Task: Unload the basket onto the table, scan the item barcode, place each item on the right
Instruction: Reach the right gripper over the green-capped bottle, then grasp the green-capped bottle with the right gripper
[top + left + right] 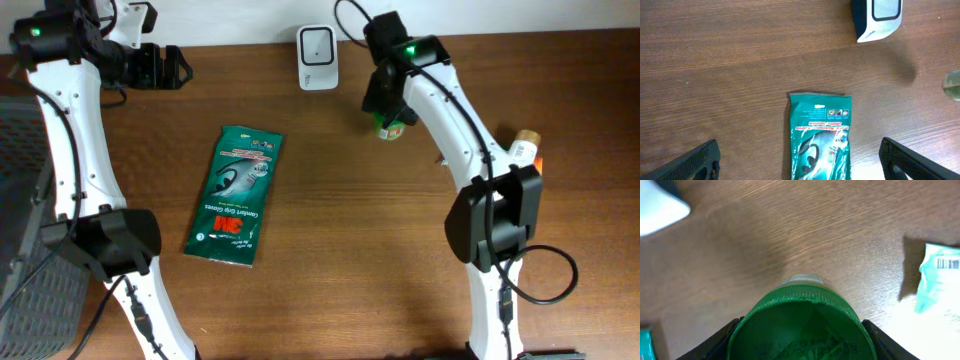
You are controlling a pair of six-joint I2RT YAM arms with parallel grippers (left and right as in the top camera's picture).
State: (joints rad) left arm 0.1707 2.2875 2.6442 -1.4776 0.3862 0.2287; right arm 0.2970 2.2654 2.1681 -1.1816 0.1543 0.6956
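A small bottle with a green cap [390, 128] is held above the wooden table, just right of the white barcode scanner [317, 57]. My right gripper [384, 100] is shut on it. In the right wrist view the green cap [802, 325] fills the space between both black fingers [720, 340], which press its sides. My left gripper [165, 68] hovers open at the back left. In the left wrist view its open jaws [799, 169] frame a green 3M glove packet [820, 135] far below, and the scanner [877, 17] shows at the top right.
The green 3M packet [235, 195] lies flat left of centre. A white and orange item [527, 146] lies at the right behind the right arm. A pale teal packet with a barcode label [940, 277] shows right of the bottle. A dark wire basket [20, 220] stands at the left edge.
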